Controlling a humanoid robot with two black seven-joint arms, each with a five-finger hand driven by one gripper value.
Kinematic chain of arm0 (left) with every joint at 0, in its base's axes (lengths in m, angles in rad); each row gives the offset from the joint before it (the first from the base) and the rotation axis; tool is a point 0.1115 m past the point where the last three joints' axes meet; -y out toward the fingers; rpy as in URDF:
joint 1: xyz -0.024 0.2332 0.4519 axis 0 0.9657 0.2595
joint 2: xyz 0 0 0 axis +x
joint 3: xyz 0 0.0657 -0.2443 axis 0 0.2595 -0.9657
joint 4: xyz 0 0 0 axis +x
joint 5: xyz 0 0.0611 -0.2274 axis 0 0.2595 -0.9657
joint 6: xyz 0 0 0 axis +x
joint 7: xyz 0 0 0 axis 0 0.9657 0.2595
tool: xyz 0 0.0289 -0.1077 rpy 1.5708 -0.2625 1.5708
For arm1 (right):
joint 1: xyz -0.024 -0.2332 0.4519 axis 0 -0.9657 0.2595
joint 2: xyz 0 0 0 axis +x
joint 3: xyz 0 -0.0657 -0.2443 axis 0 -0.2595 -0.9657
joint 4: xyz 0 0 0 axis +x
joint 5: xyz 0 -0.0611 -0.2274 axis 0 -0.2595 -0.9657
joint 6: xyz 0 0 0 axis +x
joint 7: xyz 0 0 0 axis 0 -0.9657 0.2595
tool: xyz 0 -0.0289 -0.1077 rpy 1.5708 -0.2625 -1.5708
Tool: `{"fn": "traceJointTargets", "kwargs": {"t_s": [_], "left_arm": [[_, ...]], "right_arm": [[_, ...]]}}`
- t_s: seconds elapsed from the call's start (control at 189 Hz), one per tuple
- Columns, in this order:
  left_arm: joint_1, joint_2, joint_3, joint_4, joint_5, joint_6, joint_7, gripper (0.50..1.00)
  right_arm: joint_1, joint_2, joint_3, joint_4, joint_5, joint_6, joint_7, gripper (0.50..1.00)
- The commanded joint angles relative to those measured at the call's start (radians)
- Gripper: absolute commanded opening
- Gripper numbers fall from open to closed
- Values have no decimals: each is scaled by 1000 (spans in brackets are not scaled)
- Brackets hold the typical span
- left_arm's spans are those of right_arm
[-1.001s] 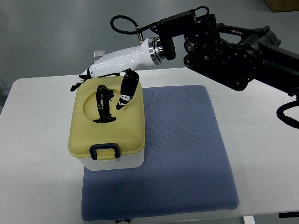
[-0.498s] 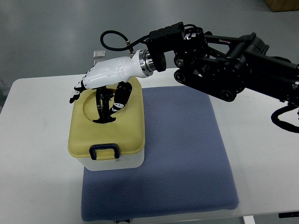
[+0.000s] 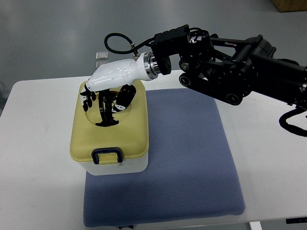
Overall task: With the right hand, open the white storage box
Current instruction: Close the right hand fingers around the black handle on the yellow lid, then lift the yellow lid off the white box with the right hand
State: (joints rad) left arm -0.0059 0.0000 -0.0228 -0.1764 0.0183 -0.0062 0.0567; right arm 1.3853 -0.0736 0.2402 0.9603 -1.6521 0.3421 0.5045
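The white storage box, capped by a pale yellow lid with a dark blue front latch, stands on the left edge of a blue mat that lies on a white table; a black folding handle stands upright in the lid's round recess. The right hand, white with black fingertips, reaches in from the right on a black arm and sits over the lid's far part, its fingers curled downward around the handle. Whether they actually grip the handle cannot be told.
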Motion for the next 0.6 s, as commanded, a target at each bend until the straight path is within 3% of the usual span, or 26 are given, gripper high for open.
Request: {"fn": "traceJointTargets", "kwargs": {"t_s": [0.0,0.169,0.413,0.593], "left_arm": [[0,0,1,0,0,0,0,1000],[0,0,0,0,0,0,0,1000],[1,0,0,0,0,0,0,1000],[0,0,0,0,0,0,0,1000]], "right_arm": [[-3,0,1,0,0,0,0,656],[-5,1,1,0,0,2,-1,648],[-6,1,-1,0,0,2,-3,547],[-6,1,1,0,0,5,-3,547]]}}
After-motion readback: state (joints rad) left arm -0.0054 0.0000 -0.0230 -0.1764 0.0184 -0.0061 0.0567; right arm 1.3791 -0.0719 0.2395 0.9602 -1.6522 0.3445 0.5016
